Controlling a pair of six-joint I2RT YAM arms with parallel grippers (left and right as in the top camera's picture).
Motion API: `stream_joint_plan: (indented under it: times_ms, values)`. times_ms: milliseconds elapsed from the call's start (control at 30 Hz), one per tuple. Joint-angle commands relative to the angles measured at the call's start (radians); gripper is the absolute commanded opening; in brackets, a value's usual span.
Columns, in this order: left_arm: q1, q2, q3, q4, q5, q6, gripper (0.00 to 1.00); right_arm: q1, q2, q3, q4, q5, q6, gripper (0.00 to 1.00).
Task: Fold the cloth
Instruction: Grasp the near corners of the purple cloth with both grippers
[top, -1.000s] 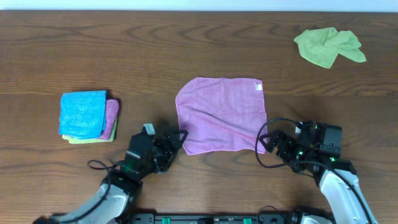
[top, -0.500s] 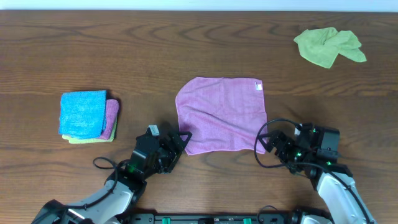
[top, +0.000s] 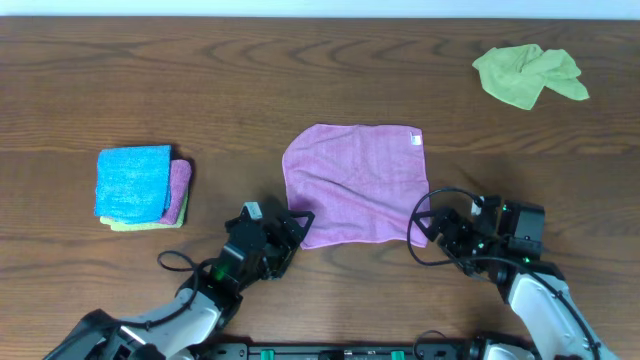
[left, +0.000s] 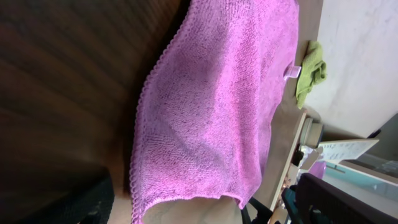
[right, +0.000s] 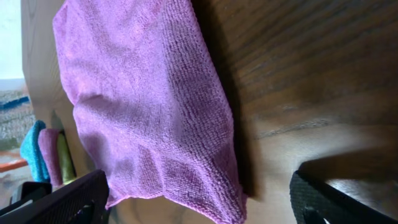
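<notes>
A pink cloth (top: 358, 187) lies spread flat in the middle of the table, with a white tag at its far right corner. My left gripper (top: 296, 226) is open at the cloth's near left corner; the left wrist view shows that corner (left: 205, 137) between the spread fingers. My right gripper (top: 428, 228) is open at the near right corner; the right wrist view shows the cloth's edge (right: 155, 118) between its two black fingers. Neither gripper holds the cloth.
A stack of folded cloths, blue on top (top: 135, 183) with pink and green beneath, sits at the left. A crumpled green cloth (top: 528, 75) lies at the far right. The table (top: 300, 80) is dark wood.
My left gripper has moved right, up to the cloth's near left corner. My right gripper has edged slightly left toward the near right corner. The cloth has not moved.
</notes>
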Motion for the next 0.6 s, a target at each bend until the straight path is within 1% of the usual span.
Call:
stream_joint_plan:
  times_ms: [0, 200, 333, 433, 467, 533, 567]
  values:
    - [-0.021, 0.045, 0.004, -0.003, -0.037, -0.028, 0.95, -0.004, 0.046, -0.035, -0.016, 0.048, 0.021, 0.94]
    - [-0.034, 0.06, 0.021, -0.005, -0.063, -0.027, 0.97, 0.005, 0.074, -0.035, 0.008, 0.048, 0.021, 0.92]
    - [-0.035, 0.06, 0.024, -0.006, -0.072, -0.027, 0.99, 0.05, 0.109, -0.035, 0.048, 0.056, 0.048, 0.91]
    - [-0.037, 0.06, 0.024, -0.013, -0.072, -0.027, 1.0, 0.098, 0.146, -0.035, 0.097, 0.074, 0.079, 0.89]
    - [-0.039, 0.06, 0.024, -0.014, -0.072, -0.027, 0.95, 0.109, 0.155, -0.035, 0.108, 0.079, 0.089, 0.88]
    - [-0.04, 0.06, 0.024, -0.018, -0.072, -0.027, 0.91, 0.129, 0.173, -0.035, 0.125, 0.09, 0.104, 0.86]
    - [-0.04, 0.06, 0.024, -0.019, -0.068, -0.027, 0.87, 0.135, 0.178, -0.035, 0.13, 0.091, 0.104, 0.83]
